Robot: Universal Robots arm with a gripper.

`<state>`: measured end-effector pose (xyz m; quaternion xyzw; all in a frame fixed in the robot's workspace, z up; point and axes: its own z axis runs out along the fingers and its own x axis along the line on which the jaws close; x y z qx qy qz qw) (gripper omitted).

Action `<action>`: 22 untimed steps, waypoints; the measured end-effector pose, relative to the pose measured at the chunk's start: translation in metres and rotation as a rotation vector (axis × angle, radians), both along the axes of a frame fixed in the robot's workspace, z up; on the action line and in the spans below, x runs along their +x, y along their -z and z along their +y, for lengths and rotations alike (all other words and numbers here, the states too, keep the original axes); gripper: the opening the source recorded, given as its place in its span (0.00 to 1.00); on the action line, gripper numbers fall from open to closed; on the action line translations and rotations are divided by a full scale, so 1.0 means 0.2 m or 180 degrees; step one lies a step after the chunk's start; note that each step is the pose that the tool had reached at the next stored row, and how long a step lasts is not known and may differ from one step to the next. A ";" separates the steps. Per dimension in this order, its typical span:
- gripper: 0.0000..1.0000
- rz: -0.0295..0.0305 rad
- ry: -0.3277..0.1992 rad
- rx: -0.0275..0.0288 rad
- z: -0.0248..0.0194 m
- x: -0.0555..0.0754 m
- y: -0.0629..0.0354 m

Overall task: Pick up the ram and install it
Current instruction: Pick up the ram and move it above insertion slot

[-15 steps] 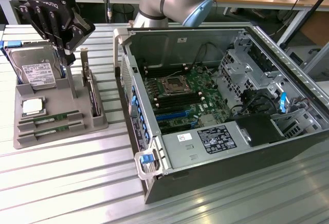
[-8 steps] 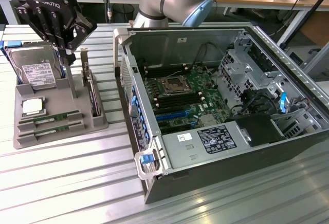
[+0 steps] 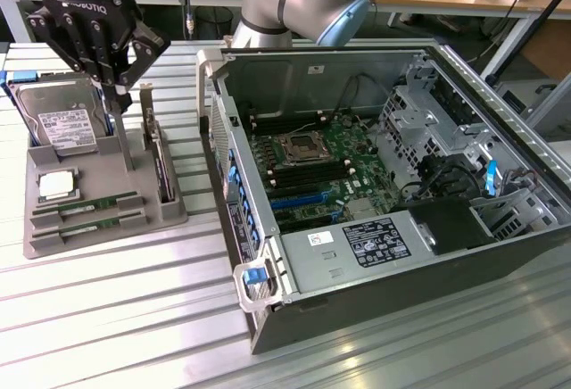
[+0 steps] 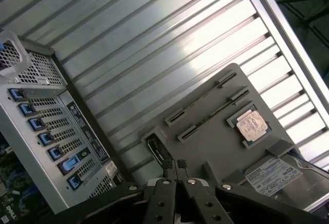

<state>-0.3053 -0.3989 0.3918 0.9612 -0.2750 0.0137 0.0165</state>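
The job looks barely begun — two ram sticks [image 3: 86, 202] stand on edge in their grooves at the near end of the gray tray [image 3: 98, 239], side by side, just in front of the square silver chip [image 3: 56, 186], and neither has been lifted. The gripper [image 3: 116, 93] hangs over the far part of that tray, above the hard drive [image 3: 62, 121] and the upright holders, well apart from the sticks. In the wrist view its fingers [image 4: 167, 166] are pressed together, with nothing green to be seen between them, so I judge it to be carrying nothing. The open computer case [image 3: 357, 295] sits on the exterior view's right, its motherboard [image 3: 312, 170] exposed; the long dark slots on either side of the processor socket show no stick that I can make out. Both halves of the task — the pick and the seating in a slot — seem to remain.
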 end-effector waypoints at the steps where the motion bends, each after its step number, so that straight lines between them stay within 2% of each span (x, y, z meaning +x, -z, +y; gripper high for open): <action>1: 0.11 0.0000 -0.0039 -0.0002 0.000 0.00 0.000; 3: 0.11 0.0000 -0.0062 -0.0004 0.000 0.00 0.001; 4: 0.11 0.0000 -0.0011 -0.0005 0.000 0.00 0.005; 7: 0.11 0.0001 0.0354 -0.0006 0.000 0.00 0.022; 10: 0.11 0.0001 0.0560 -0.0006 0.000 0.00 0.026; 14: 0.11 0.0001 0.0990 -0.0006 0.000 0.00 0.040; 19: 0.11 0.0002 0.1553 -0.0007 0.000 0.00 0.098; 22: 0.11 0.0002 0.1765 -0.0006 0.000 0.00 0.123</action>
